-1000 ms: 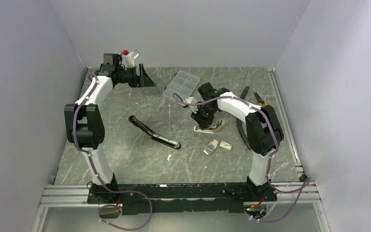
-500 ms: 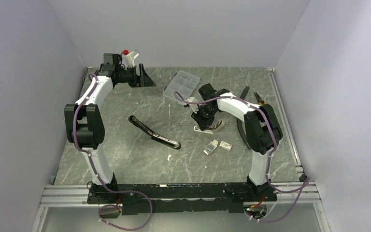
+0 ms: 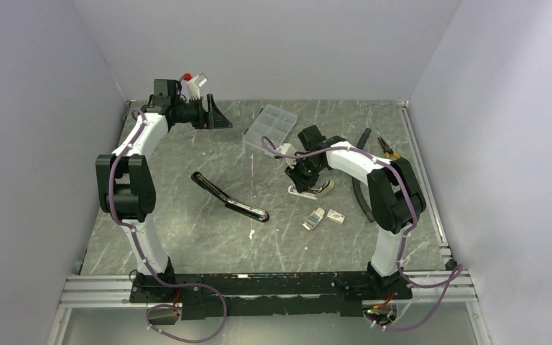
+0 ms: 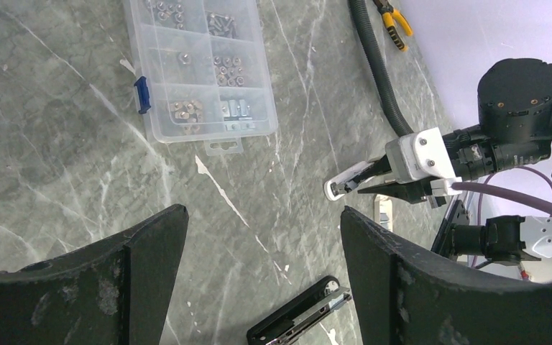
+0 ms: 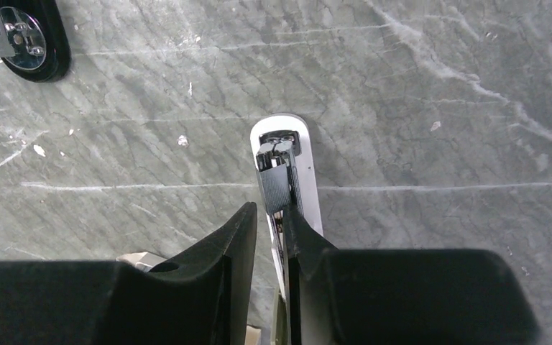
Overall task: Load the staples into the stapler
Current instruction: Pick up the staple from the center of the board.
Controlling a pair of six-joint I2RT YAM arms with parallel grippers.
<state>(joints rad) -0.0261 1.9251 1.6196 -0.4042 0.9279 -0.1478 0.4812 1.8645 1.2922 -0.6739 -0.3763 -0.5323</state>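
A small white stapler [image 3: 310, 190] lies right of centre. My right gripper [image 5: 272, 208] reaches down over it, its jaws drawn narrow around a grey strip of staples. A longer black stapler [image 3: 228, 198] lies opened flat at mid-table, its metal channel showing [image 4: 309, 316]. The two halves of the white staple box [image 3: 315, 218] [image 3: 336, 216] rest in front of the white stapler. A tiny pale sliver [image 3: 250, 231] lies near the black stapler. My left gripper [image 4: 262, 212] hangs open and empty, raised at the back left [image 3: 214, 115].
A clear compartment case [image 3: 269, 123] with small hardware sits at the back centre. A black hose [image 3: 359, 176] curves along the right side, with orange-handled pliers [image 3: 387, 147] beyond it. Grey walls close in on three sides.
The right wrist has shifted slightly to the right over the white stapler and its jaws have narrowed a little. The left arm has not moved.
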